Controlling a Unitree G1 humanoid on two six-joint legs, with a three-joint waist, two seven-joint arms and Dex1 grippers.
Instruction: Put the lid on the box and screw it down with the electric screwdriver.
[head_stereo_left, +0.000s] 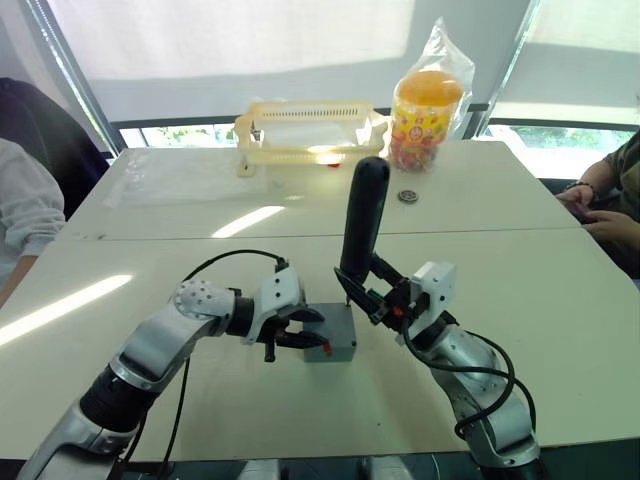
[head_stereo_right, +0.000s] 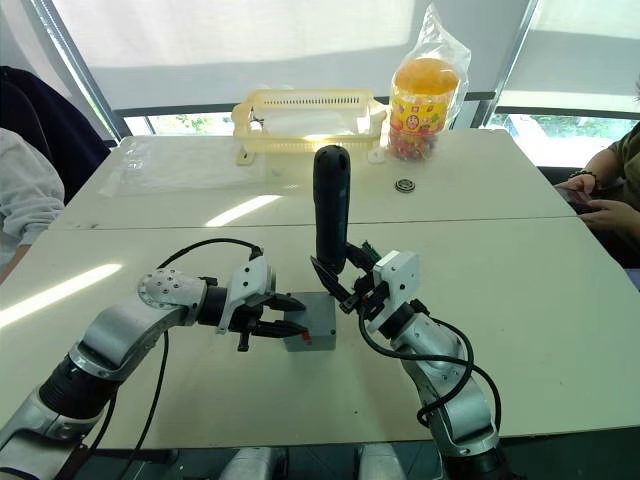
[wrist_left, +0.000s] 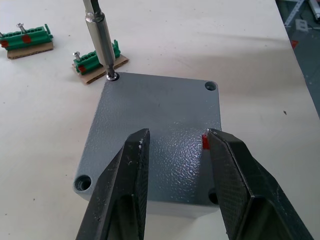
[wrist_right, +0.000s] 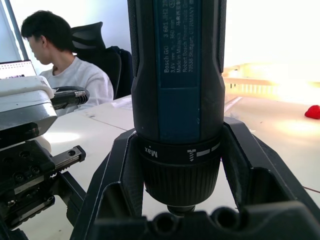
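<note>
The lid (wrist_left: 160, 135) sat flush on the box (head_stereo_left: 332, 340) at table centre, just before me. The electric screwdriver (head_stereo_left: 362, 220) stood upright, its bit in the lid's corner screw hole at 1 o'clock of the lid. My right gripper (head_stereo_left: 385, 300) was clenched around the screwdriver's lower body. My left gripper (head_stereo_left: 300, 328) lay spread apart over the lid's left edge, grasping nothing. Two green terminal pieces (wrist_left: 95, 60) lay just beyond. At 12 o'clock, far off, stood a yellow basket (head_stereo_left: 310, 130) and a candy jar (head_stereo_left: 428, 118).
</note>
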